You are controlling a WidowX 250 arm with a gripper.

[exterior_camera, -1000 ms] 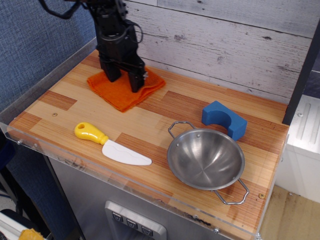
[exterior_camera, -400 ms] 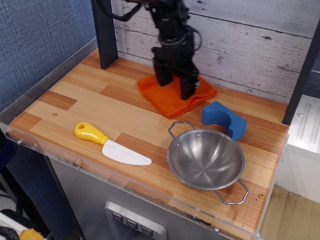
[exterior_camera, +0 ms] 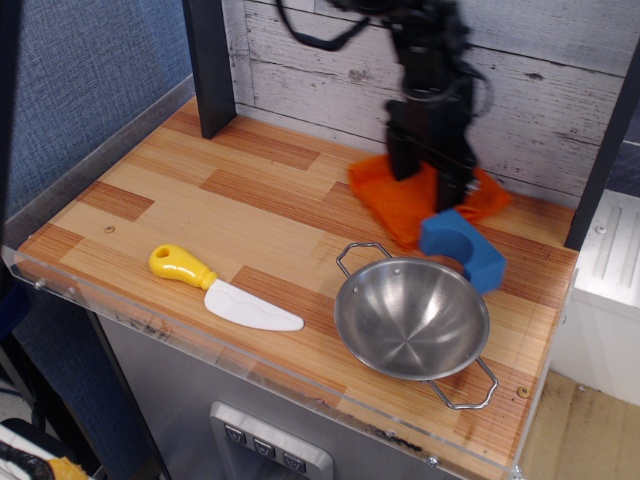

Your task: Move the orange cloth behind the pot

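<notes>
gripper tips hidden in orange cloth

The striped wooden table carries a toy knife at 8 o'clock, the pot at 5, the blue block and orange cloth toward 2.

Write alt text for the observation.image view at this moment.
A black robot gripper presses down on an orange cloth at the back of a wooden table, touching a blue arch block. In front sit a steel pot and a yellow-handled toy knife.
</notes>
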